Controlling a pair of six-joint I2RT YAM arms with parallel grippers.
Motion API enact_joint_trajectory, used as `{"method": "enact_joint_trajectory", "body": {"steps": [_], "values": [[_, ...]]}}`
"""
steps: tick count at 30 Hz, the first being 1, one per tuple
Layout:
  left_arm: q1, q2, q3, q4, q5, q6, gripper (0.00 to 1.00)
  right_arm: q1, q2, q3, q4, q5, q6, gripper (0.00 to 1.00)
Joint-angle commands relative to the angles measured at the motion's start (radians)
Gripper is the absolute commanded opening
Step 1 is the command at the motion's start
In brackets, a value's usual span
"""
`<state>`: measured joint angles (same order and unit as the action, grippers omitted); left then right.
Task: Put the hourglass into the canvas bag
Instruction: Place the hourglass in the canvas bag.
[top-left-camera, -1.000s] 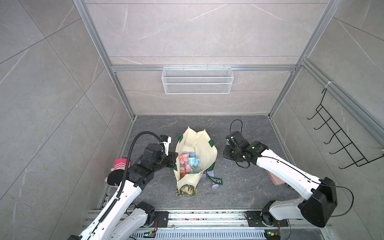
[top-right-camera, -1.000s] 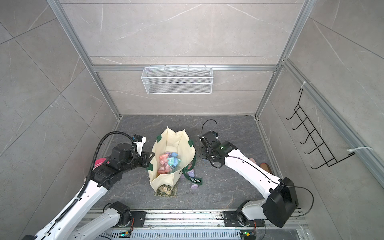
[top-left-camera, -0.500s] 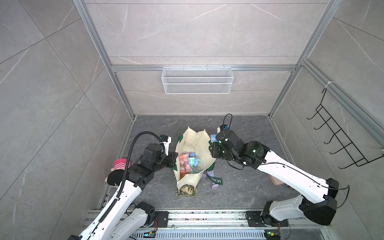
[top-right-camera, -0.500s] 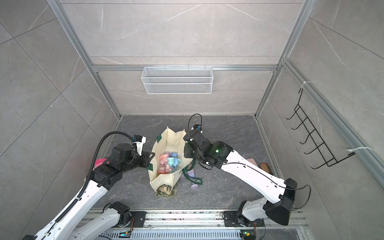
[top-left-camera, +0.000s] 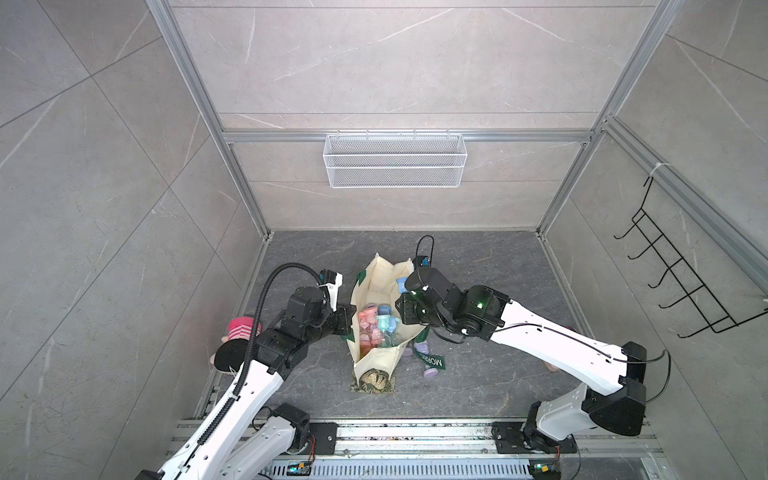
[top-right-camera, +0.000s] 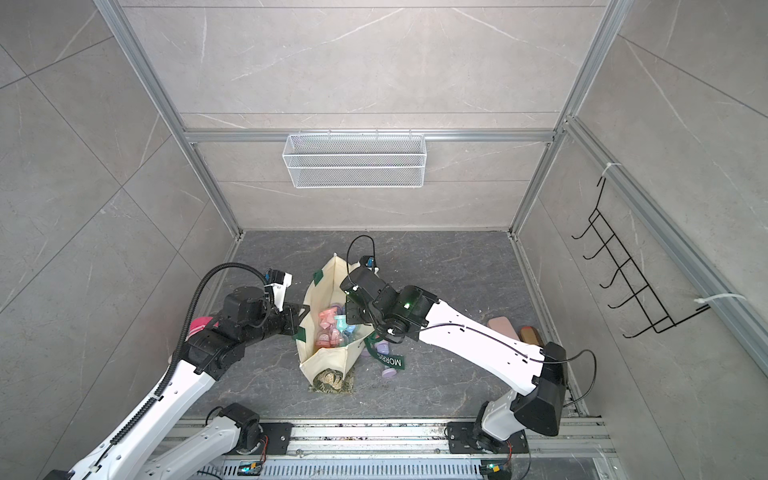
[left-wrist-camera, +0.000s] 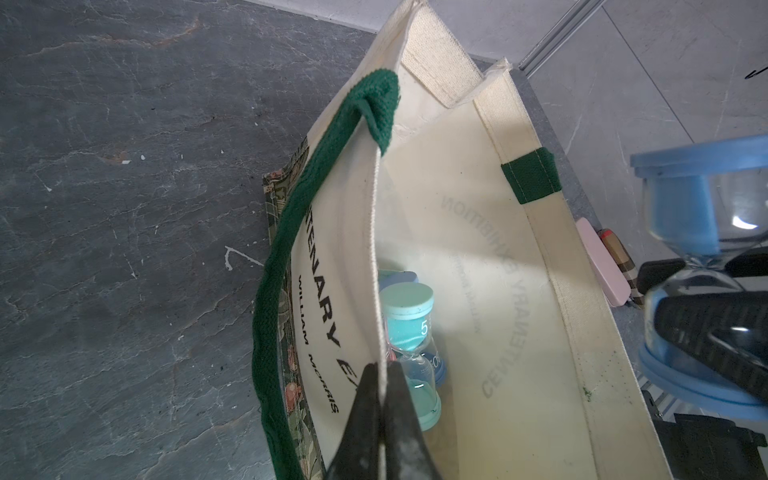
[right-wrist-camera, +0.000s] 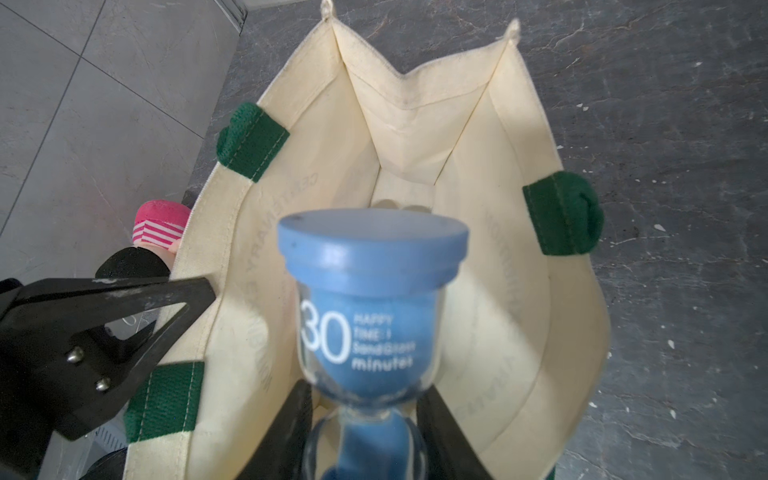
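The cream canvas bag (top-left-camera: 376, 272) (top-right-camera: 328, 280) stands open on the dark floor, with green strap patches. My left gripper (left-wrist-camera: 380, 368) (top-left-camera: 350, 320) is shut on the bag's near rim and holds that side out. My right gripper (right-wrist-camera: 365, 399) is shut on the waist of a blue hourglass (right-wrist-camera: 372, 291) (top-left-camera: 401, 284) marked "30 minutes". The hourglass hangs upright over the bag's mouth (right-wrist-camera: 399, 183) and is also seen in the left wrist view (left-wrist-camera: 698, 208). Several smaller pink, teal and blue hourglasses (top-left-camera: 376, 324) (left-wrist-camera: 409, 328) lie inside the bag.
A purple hourglass (top-left-camera: 430, 370) and the green "MORRIS" strap (top-left-camera: 434, 362) lie on the floor right of the bag. A doll in a pink striped hat (top-left-camera: 241, 332) sits by the left wall. Pink and brown items (top-right-camera: 503, 326) rest near the right wall. A wire basket (top-left-camera: 395, 166) hangs behind.
My right arm has carried the blue hourglass leftward from the floor right of the bag to above the bag's mouth. The left arm has kept its hold on the rim.
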<state>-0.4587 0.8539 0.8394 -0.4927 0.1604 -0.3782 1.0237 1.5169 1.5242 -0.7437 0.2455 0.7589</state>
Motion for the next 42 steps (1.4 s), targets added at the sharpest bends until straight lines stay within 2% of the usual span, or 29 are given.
{"method": "enact_joint_trajectory", "body": {"steps": [1, 26, 42], "values": [[-0.005, -0.027, 0.018, 0.046, 0.027, 0.012, 0.0, 0.008, 0.014, 0.038, 0.047, -0.01, -0.006, 0.0], [-0.004, -0.053, 0.007, 0.06, -0.018, 0.013, 0.0, 0.009, 0.149, 0.1, 0.074, -0.033, -0.003, 0.0], [-0.004, -0.067, 0.006, 0.062, -0.02, 0.014, 0.0, -0.026, 0.351, 0.229, 0.023, -0.098, 0.034, 0.0]]}}
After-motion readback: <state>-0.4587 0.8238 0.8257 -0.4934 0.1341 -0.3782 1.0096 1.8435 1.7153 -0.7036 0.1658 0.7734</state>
